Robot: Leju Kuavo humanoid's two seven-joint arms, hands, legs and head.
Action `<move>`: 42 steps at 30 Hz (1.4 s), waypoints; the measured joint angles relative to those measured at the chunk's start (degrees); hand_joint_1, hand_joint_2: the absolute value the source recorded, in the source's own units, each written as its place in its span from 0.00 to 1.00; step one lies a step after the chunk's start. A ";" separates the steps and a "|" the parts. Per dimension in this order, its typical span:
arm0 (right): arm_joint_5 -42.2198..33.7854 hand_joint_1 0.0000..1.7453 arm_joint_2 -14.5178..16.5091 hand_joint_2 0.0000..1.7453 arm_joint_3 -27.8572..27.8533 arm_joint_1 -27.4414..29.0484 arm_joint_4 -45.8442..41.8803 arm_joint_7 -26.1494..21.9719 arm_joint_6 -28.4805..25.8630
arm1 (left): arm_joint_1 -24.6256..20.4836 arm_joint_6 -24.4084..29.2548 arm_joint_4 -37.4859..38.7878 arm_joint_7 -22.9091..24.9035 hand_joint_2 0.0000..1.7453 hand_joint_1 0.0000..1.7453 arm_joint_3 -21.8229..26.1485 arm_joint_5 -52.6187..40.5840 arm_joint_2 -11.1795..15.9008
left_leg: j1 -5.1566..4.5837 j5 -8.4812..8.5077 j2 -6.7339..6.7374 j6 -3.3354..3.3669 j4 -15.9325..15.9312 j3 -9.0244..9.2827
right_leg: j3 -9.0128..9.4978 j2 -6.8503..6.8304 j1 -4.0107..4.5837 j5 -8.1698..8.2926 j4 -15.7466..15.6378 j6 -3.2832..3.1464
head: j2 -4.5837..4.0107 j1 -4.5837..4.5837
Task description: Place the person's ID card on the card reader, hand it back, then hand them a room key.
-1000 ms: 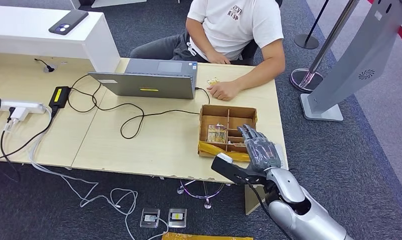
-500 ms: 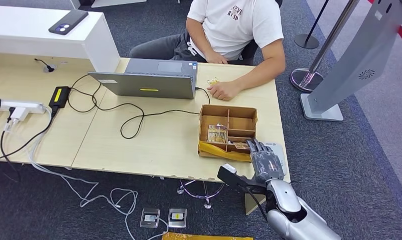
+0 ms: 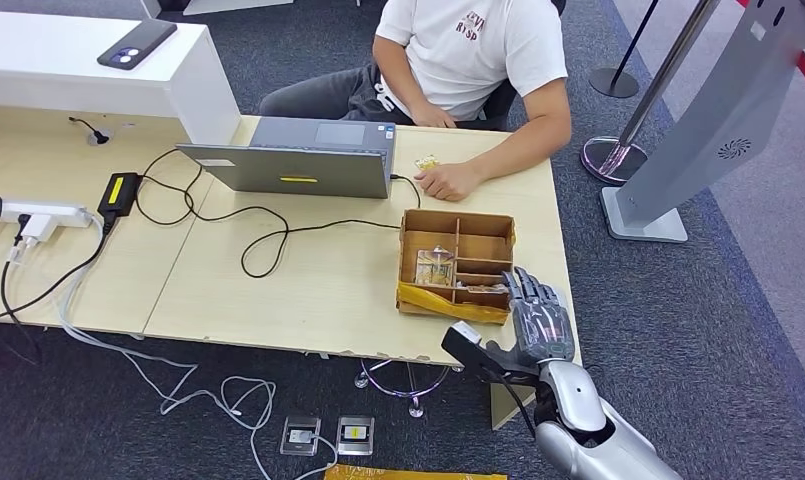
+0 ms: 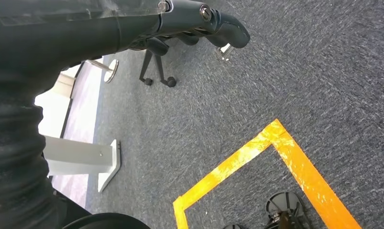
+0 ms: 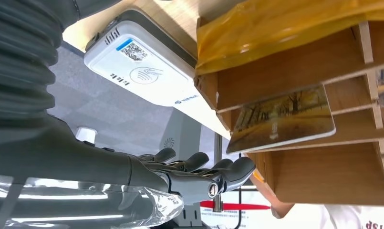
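head view puts the id card [image 3: 427, 162] on the tabletop [image 3: 318, 280] at its far side, just beside the person's hand [image 3: 448, 182] and near the laptop [image 3: 298, 158]. key cards [image 3: 435, 267] sit in a near compartment of the wooden box [image 3: 456, 263]; in the right wrist view one card [image 5: 281, 119] sticks out of a slot of that box. the white reader [image 5: 144, 71] lies on the tabletop corner just beside the box. right hand [image 3: 540, 317] hovers over that corner by the box's near right side, fingers spread, holding nothing. left hand [image 4: 199, 19] hangs above grey carpet with orange tape [image 4: 266, 162], fingers open. cables [image 3: 208, 215] trail across the tabletop.
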 joint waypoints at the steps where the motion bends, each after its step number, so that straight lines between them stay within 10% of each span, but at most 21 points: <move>1: 0.13 0.00 0.07 1.00 -0.14 0.06 0.08 -0.07 -0.48 | 0.00 0.00 0.07 -0.12 1.00 0.00 0.00 -0.11 0.06 | 0.00 0.00 0.00 0.00 0.00 0.00 | 0.00 0.00 0.00 0.00 0.00 0.00 | 0.00 0.01; 14: 2.10 0.00 0.59 1.00 -2.02 0.74 0.15 -2.93 -7.12 | 0.00 0.00 0.19 -0.43 1.00 0.00 0.00 -1.46 0.49 | 0.00 0.00 0.00 0.00 0.00 0.00 | 0.01 0.00 0.00 0.00 0.01 0.00 | 0.00 0.00; 42: -0.15 0.00 5.89 1.00 -2.34 -3.38 5.31 -6.83 -2.91 | -0.01 0.00 0.34 -0.40 1.00 0.00 0.00 -5.47 0.96 | 0.01 0.00 -0.01 0.00 0.00 -0.01 | 0.01 0.00 0.01 0.00 0.01 0.00 | 0.00 0.01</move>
